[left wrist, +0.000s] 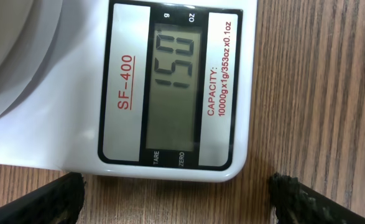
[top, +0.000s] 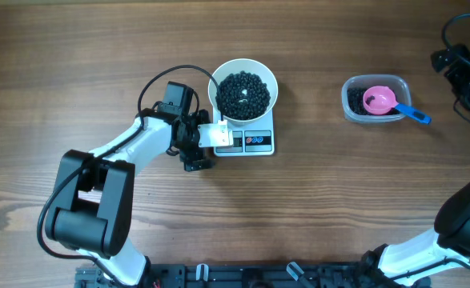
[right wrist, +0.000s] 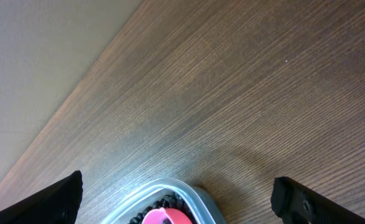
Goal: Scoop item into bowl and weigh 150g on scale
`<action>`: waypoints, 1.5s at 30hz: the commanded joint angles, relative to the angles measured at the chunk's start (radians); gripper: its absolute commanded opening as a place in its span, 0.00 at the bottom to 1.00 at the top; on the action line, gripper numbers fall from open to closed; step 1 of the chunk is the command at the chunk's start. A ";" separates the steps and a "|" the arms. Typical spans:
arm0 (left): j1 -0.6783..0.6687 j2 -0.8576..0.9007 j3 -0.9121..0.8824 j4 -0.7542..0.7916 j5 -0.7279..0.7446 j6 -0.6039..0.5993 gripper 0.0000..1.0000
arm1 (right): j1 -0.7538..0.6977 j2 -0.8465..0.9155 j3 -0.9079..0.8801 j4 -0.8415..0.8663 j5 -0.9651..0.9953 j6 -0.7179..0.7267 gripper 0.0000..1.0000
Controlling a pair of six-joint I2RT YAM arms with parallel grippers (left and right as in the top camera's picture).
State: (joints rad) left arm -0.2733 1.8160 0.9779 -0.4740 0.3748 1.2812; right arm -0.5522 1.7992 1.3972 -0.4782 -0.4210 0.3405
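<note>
The bowl, full of black beans, sat on the scale. Off right, a clear tub held more beans and a pink scoop. Left fingers and right fingers stood apart, empty.

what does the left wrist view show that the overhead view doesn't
Only left wrist: the grey LCD display reading 150, beside the red SF-400 label. Only overhead: tiny black beans filling the round white bowl, and a clear plastic tub holding a pink scoop with a blue handle. Both: that bowl on the small white rectangular scale, and the wooden table.
</note>
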 commanded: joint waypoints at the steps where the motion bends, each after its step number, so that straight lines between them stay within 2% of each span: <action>1: -0.002 0.015 -0.010 0.003 -0.006 0.013 1.00 | 0.002 0.011 0.001 -0.001 0.011 0.011 1.00; 45: -0.002 0.015 -0.010 0.003 -0.006 0.013 1.00 | 0.010 -0.004 0.002 -0.002 0.011 0.010 1.00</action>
State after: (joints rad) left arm -0.2733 1.8160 0.9779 -0.4740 0.3748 1.2812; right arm -0.5522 1.7992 1.3972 -0.4782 -0.4206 0.3405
